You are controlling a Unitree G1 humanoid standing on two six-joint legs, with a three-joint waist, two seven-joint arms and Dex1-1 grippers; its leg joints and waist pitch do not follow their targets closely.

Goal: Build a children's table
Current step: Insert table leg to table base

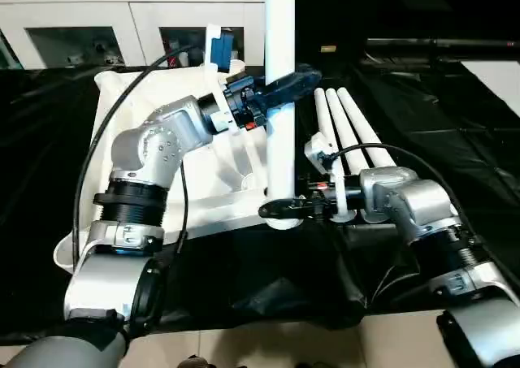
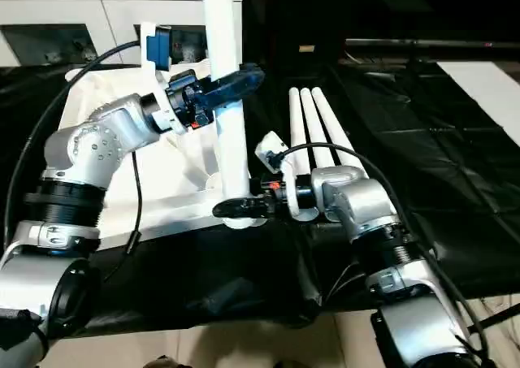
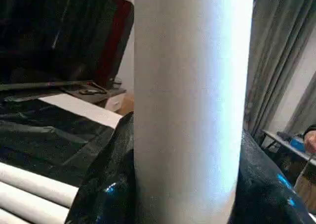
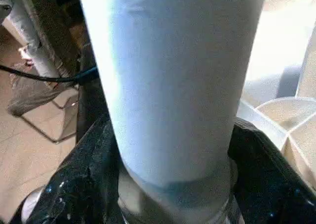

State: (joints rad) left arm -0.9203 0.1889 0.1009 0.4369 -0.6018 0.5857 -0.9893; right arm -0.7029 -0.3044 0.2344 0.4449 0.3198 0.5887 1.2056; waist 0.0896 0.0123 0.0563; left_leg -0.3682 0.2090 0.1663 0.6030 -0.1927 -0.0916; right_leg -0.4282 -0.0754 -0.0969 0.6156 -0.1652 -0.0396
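The white table top [image 1: 138, 116] lies upside down on black cloth, ribs facing up. One white leg [image 1: 280, 100] is held upright in the air at its near right corner. My left gripper [image 1: 283, 85] is shut on this leg about halfway up. My right gripper [image 1: 282, 209] is shut on the same leg just above its lower end. In the left wrist view the leg [image 3: 190, 105] sits between black fingers [image 3: 106, 184]. In the right wrist view the leg's lower end is free, with ribs [image 4: 291, 120] beside it. Three more legs [image 1: 357, 132] lie side by side to the right.
A white cabinet with glass doors [image 1: 97, 27] stands behind the table top. Black sheeting [image 1: 455, 116] covers the floor around the work. A pale strip of floor [image 1: 268, 344] runs along the near edge.
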